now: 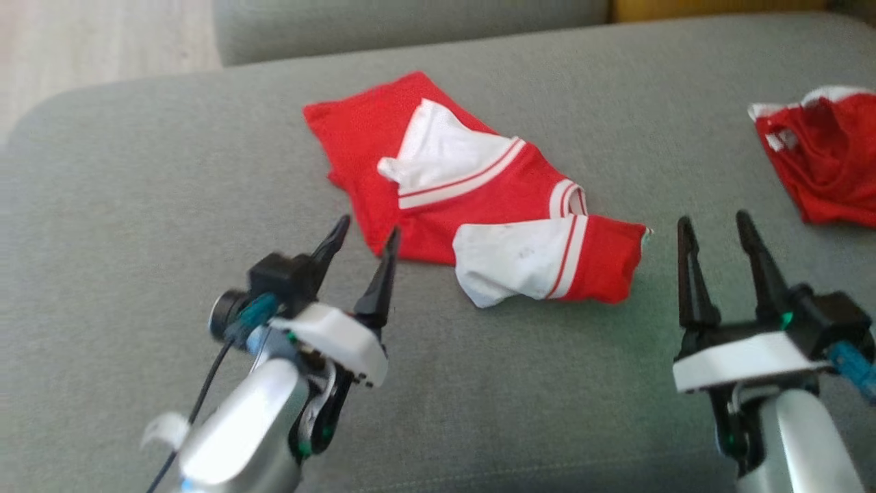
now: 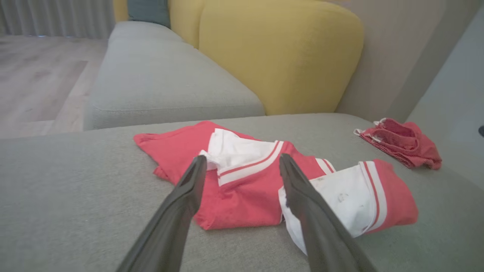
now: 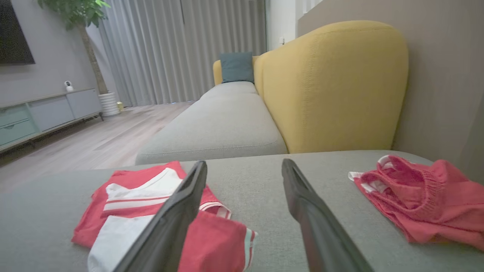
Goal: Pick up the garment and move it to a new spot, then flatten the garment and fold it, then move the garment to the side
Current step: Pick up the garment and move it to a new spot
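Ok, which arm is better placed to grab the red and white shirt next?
Left, probably. The left gripper hangs open at the near edge of the red and white shirt; the right gripper, also open, stands apart from it over the grey cushion.

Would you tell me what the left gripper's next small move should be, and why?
Probably lower the left gripper onto the garment's near edge and close on it. Both it and the right gripper stand open and empty, and the garment lies loosely folded.
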### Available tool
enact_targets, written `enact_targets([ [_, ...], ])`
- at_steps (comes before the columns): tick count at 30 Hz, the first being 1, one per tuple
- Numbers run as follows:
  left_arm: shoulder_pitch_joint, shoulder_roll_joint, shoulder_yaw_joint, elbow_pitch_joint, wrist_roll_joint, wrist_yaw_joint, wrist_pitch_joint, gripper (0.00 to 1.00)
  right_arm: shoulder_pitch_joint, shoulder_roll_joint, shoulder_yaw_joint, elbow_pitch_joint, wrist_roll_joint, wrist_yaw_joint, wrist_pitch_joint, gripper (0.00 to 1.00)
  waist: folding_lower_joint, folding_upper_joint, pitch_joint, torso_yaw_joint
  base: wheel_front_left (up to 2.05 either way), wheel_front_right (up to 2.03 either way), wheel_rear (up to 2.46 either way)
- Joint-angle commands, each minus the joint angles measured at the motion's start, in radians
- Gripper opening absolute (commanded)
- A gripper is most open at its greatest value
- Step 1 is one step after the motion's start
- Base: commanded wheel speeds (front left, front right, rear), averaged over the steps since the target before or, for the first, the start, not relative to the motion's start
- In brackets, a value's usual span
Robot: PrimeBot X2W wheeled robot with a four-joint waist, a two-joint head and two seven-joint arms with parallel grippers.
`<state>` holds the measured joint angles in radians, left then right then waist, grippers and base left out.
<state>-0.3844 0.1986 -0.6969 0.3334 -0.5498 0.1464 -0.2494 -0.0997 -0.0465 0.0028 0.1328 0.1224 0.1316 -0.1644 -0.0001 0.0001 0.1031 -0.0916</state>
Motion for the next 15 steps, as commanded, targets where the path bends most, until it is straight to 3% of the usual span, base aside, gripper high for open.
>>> enact_targets([
  [1, -0.011, 0.024, 0.047, -0.046, -0.002, 0.011, -0.011, 1.00, -0.002, -0.004, 0.028, -0.033, -0.004, -0.001, 0.004, 1.00, 0.0001, -0.0001, -0.025, 0.024, 0.00, 0.00, 0.00],
  [7, 0.167, 0.040, 0.157, -0.193, 0.028, 0.078, -0.012, 1.00, 0.055, -0.004, 0.043, -0.032, -0.004, -0.001, 0.019, 1.00, 0.0001, -0.0001, -0.076, 0.079, 0.00, 0.00, 0.00],
  [15, 0.327, 0.051, 0.271, -0.297, 0.095, 0.117, -0.012, 1.00, 0.118, -0.004, 0.054, -0.025, 0.027, -0.001, 0.014, 1.00, 0.0001, -0.0001, -0.116, 0.124, 0.00, 0.00, 0.00],
])
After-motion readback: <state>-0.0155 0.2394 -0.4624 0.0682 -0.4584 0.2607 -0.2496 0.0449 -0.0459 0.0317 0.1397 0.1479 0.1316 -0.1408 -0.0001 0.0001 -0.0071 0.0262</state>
